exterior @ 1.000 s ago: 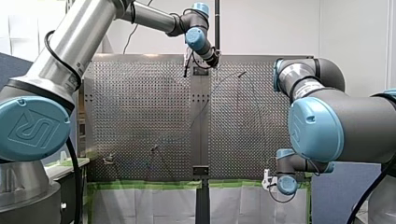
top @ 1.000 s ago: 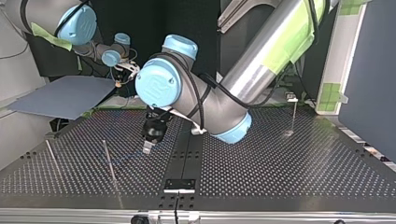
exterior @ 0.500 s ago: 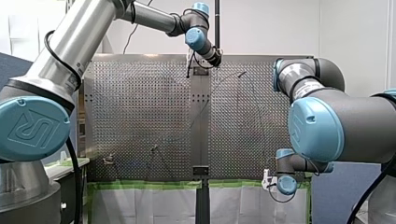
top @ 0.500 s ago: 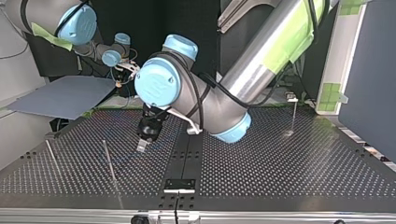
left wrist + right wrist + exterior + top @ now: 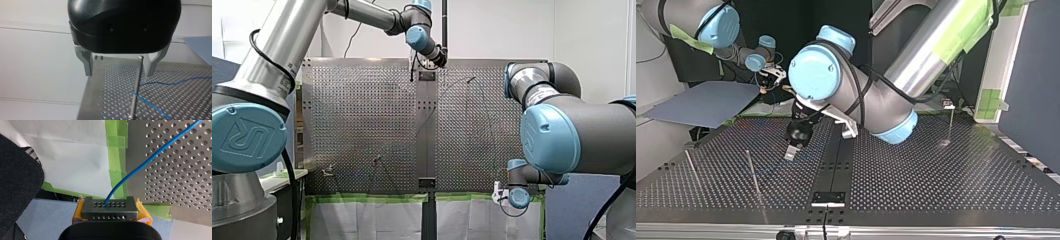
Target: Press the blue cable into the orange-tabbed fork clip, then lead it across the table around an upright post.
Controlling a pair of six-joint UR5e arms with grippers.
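My left gripper [image 5: 117, 74] has its two bare metal fingers [image 5: 87, 63] spread wide, with nothing between the tips. Ahead of them, in the gap as the left wrist view sees it, stands a thin upright metal post [image 5: 135, 95], nearer one finger than the other. The thin blue cable [image 5: 162, 83] meets that post low on its shaft. One stretch runs off to the side across the perforated metal table [image 5: 182, 105], and another slants away near the post's foot. I cannot tell whether the cable bends around the post or only lies against it. In the top view this black gripper hangs tilted just above the plate, near the post but apart from it, at the end of my left arm [image 5: 916, 55], which reaches in past the middle.

My right gripper [image 5: 110, 206] is pressed together on the same cable. The line comes out of the holed metal block [image 5: 110, 212] at its tip, with yellow pads [image 5: 143, 213] showing on either side, and leads away over the table's holes. Beside it a strip of green tape [image 5: 116, 157] edges the plate, with a white sheet [image 5: 75, 157] past that and a blue-grey board [image 5: 50, 217] under the gripper. In the top view that gripper sits off the table's far edge, at the view's left.
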